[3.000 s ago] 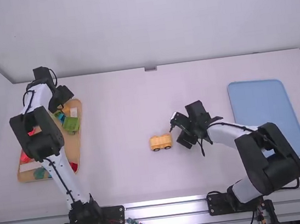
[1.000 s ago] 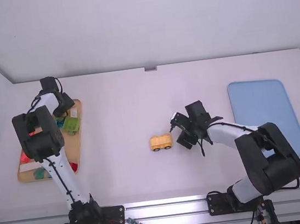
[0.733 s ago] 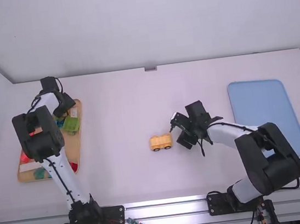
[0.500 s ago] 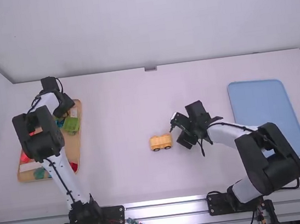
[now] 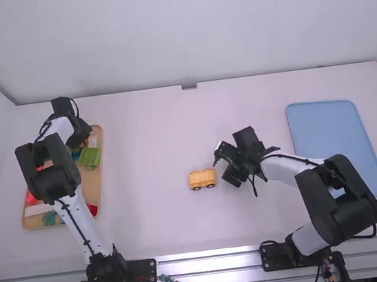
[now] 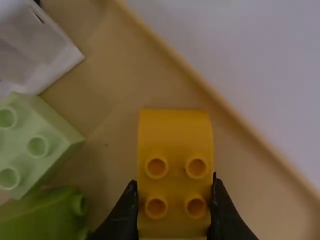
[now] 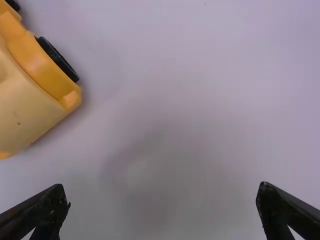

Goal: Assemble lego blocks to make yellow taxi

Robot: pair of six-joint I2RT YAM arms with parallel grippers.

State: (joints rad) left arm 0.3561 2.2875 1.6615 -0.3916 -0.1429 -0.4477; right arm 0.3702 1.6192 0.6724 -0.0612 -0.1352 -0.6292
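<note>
Over the far end of the wooden tray (image 5: 99,168), my left gripper (image 5: 79,133) hangs among the bricks. In the left wrist view, that gripper (image 6: 174,192) has its fingers against both sides of a yellow-orange brick (image 6: 175,135) with a rounded end and several studs. A yellow car body (image 5: 202,179) on black wheels stands upright near the middle of the table. Just right of it, my right gripper (image 5: 225,167) is low and apart from it. In the right wrist view, the gripper (image 7: 162,195) is wide open, and part of the car body (image 7: 30,95) lies beyond.
Pale green (image 6: 37,145) and darker green (image 6: 45,215) bricks and a white piece (image 6: 40,65) lie beside the held brick. Red pieces (image 5: 30,198) are nearer in the tray. A blue tray (image 5: 325,123) lies at the right.
Compared with three seconds ago, my left gripper is slightly nearer the camera and lower over the tray, with only a tiny shift since. The right arm and the car body have not moved.
</note>
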